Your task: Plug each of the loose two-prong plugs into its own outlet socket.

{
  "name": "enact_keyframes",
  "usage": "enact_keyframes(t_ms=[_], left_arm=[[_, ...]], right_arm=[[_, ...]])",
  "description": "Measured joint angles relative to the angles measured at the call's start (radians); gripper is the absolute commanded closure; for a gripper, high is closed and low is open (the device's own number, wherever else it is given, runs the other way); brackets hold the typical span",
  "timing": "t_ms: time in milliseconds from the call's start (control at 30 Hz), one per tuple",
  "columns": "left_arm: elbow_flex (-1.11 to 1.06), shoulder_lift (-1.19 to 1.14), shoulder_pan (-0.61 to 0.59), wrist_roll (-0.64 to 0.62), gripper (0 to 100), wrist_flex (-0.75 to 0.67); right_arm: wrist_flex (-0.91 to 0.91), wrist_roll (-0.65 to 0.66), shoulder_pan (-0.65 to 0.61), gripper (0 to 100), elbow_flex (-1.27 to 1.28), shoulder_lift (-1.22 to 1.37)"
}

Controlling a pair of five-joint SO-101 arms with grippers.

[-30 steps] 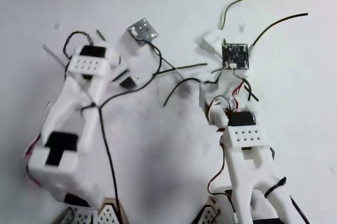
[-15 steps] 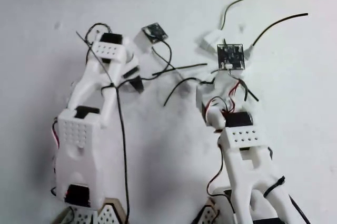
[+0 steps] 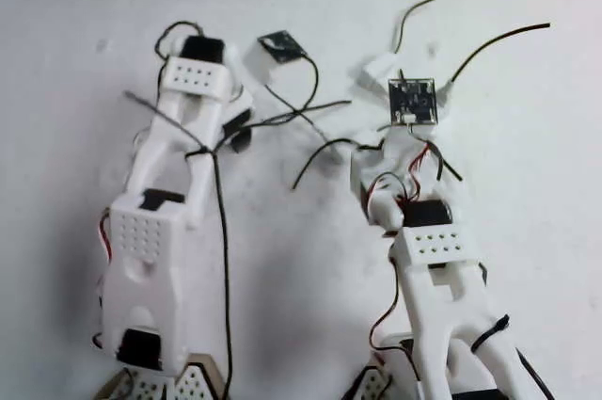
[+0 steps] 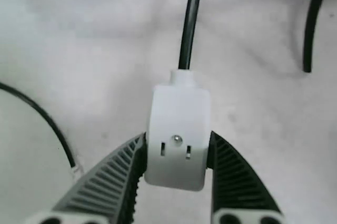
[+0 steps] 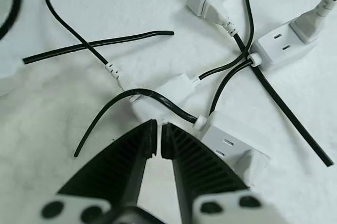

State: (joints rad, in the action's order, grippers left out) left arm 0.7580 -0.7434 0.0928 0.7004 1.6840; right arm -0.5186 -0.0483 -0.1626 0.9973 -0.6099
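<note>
White table (image 3: 301, 296) lies under both arms, strewn with black cords. Since a second ago my left arm has swung in from the left edge toward the middle and stretched out to the far side. The right arm has hardly stirred.

On the left wrist camera, the left gripper (image 4: 177, 142) has its fingers (image 4: 118, 179) clamped on the two long sides of a white socket (image 4: 179, 108), at the far left-centre of the table. The socket's long axis lies in line with the gripper, with its slotted face turned up at the camera. Its cord (image 4: 187, 34) leaves from the end away from the fingers.

The right gripper (image 5: 159, 129) hovers just beside a second socket (image 5: 231, 153) on the far right. Its fingers (image 5: 131, 168) are pressed almost together, holding nothing.
</note>
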Motion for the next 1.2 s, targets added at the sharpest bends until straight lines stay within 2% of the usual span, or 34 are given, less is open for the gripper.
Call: enact_keyframes(t_ms=[133, 267, 400, 633, 800, 867, 933, 1033, 1200], left_arm=[[-0.017, 0.112, 0.0, -0.025, 96, 0.081], [-0.166, 0.256, -0.011, -0.029, 98, 0.092], [-0.301, 0.391, -0.091, -0.029, 98, 0.086], [-0.482, 0.62, -0.273, 0.106, 98, 0.086], [-0.697, 0.838, -0.287, 0.16, 98, 0.084], [-0.804, 0.934, -0.256, 0.16, 94, 0.063], [-0.93, 1.039, -0.204, 0.155, 84, 0.018], [-1.111, 1.217, -0.149, 0.074, 68, -0.08], [-1.257, 1.524, -0.141, -0.04, 70, -0.17]], right_arm=[[0.0, 0.0, 0.0, 97.8, 0.0, 0.0], [0.0, 0.0, 0.0, 97.8, 0.0, 0.0], [0.0, 0.0, -0.002, 97.8, 0.0, 0.0], [0.0, 0.0, -0.002, 97.8, 0.0, 0.0], [0.0, 0.0, -0.002, 97.8, 0.0, 0.0], [0.0, 0.0, 0.0, 97.8, 0.0, 0.0], [0.0, 0.0, -0.002, 97.8, 0.0, 0.0], [0.0, 0.0, -0.002, 97.8, 0.008, 0.0], [0.0, 0.0, -0.003, 97.8, 0.011, 0.0]])
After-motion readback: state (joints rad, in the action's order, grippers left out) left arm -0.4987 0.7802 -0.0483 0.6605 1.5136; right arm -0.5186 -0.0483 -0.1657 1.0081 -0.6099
